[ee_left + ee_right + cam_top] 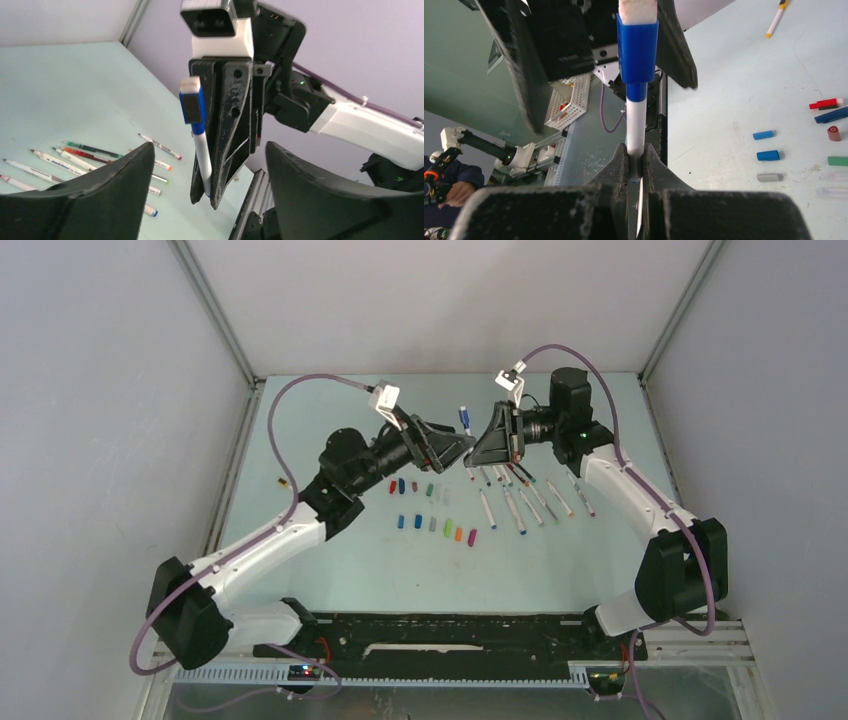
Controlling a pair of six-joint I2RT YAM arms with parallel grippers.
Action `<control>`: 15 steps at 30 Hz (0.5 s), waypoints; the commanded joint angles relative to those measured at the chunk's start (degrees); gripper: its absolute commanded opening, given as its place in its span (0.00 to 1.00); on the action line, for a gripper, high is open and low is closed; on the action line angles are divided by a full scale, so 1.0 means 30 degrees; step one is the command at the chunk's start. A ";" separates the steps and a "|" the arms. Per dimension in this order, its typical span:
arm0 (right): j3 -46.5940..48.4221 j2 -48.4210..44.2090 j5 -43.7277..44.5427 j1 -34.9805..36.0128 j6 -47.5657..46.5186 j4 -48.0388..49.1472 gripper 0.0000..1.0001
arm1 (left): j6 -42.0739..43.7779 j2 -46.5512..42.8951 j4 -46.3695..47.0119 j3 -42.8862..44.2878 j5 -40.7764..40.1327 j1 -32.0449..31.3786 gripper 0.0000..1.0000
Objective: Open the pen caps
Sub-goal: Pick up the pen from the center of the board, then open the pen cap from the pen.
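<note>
The pale green table (330, 570) fills the enclosure floor. The left arm (270, 540) and the right arm (620, 490) reach in from the near edge, and their heads meet above the middle of the table. The right gripper (636, 157) is clamped on the white barrel of a blue-capped pen (636, 120) and holds it roughly upright off the table, cap end up. The left gripper (462, 450) is spread wide, with one of its fingers (524, 60) on either side of the cap end. Whether either finger touches cannot be told. A row of uncapped pens (520, 502) lies fanned on the table under and just right of the grippers. One more pen (776, 17) lies alone, well apart from the rest. The blue cap (637, 50), topped with a white pad, sits on the held pen. The loose caps (432, 525) lie in two short rows at the table's centre, left of the pens, in blue, green, red, grey, orange and magenta
</note>
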 commanded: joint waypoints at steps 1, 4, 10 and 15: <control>0.0153 -0.0097 -0.1516 0.0078 -0.1100 -0.0330 0.00 | -0.0055 -0.1533 0.0280 0.0434 -0.0360 0.0545 0.90; 0.0174 -0.0039 -0.2129 0.0186 -0.1374 -0.0331 0.00 | -0.0699 -0.1587 0.0079 0.0568 -0.0145 0.1082 0.95; 0.0168 -0.0014 -0.2715 0.0393 -0.1506 -0.0331 0.00 | -0.2319 -0.0404 0.0345 0.1463 0.1673 0.1603 0.93; 0.0156 0.0064 -0.2716 0.0434 -0.1514 -0.0331 0.00 | -0.3895 0.0579 0.3282 0.1580 0.3614 0.1696 0.86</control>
